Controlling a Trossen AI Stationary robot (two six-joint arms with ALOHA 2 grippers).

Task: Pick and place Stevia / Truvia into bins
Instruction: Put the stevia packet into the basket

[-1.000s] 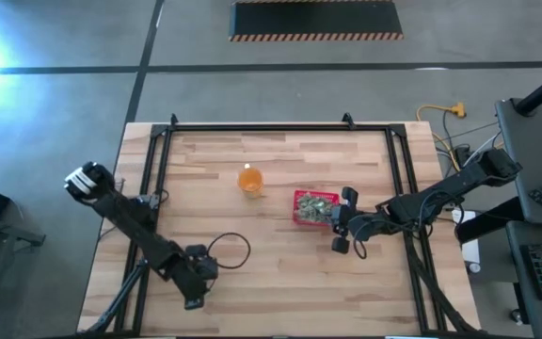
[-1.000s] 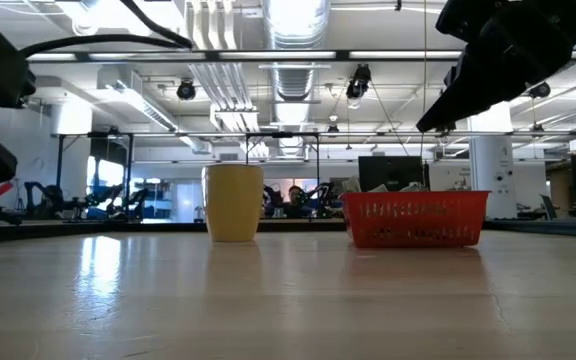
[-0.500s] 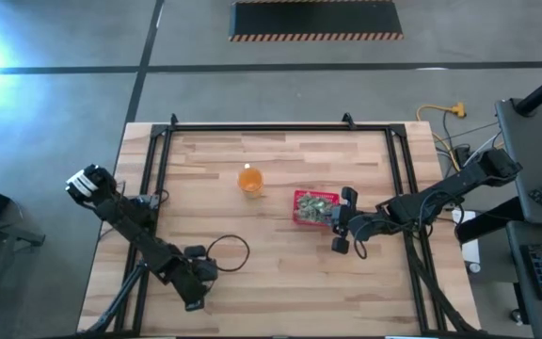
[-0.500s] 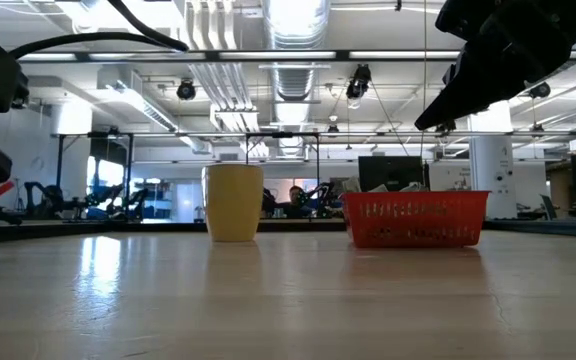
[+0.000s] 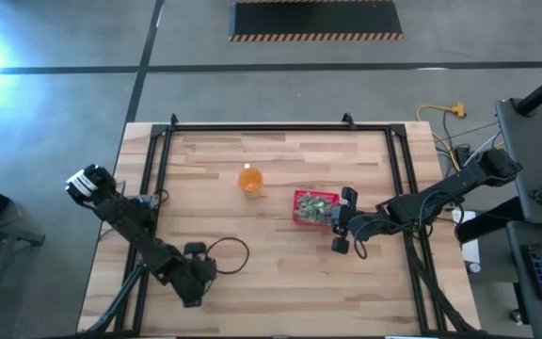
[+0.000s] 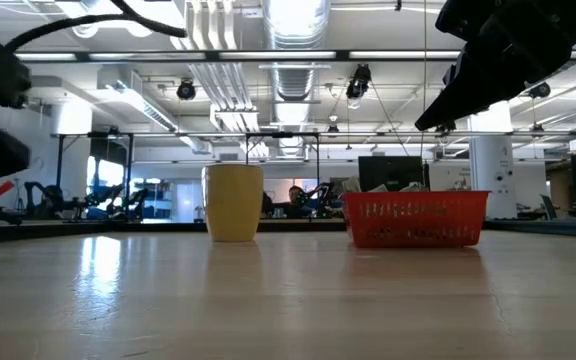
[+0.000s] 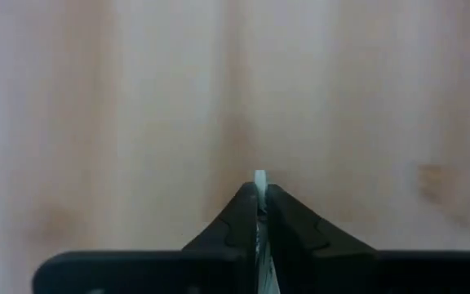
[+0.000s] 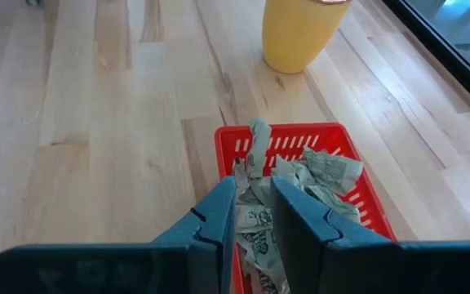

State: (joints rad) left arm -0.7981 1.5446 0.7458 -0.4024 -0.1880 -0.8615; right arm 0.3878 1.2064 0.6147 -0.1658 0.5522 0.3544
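Note:
The red basket stands right of the table's middle with several green-and-white Stevia packets heaped in it. My right gripper hovers above the basket's right side, part shut on nothing; in the low view it shows above the basket. My left gripper is near the table's near-left corner, pointing down. It is shut on a thin white packet that I see edge-on. My left gripper pinches a thin white packet between its two fingers, and only a sliver of its edge pokes out past the fingertips. The fingers point down at the table. Whether the packet is clear of the wood I cannot tell. My right gripper has nothing between its two fingers, slanting down from the table's right side. The packets seen past the fingertips lie in the basket's heap.
A yellow cup stands left of and beyond the basket, also seen as the cup in the low view. A black cable loop lies by my left gripper. Black rails frame the table's sides and far edge.
My left gripper has shifted a little toward the table's left edge. My right gripper, the basket and the cup have stayed where they were.

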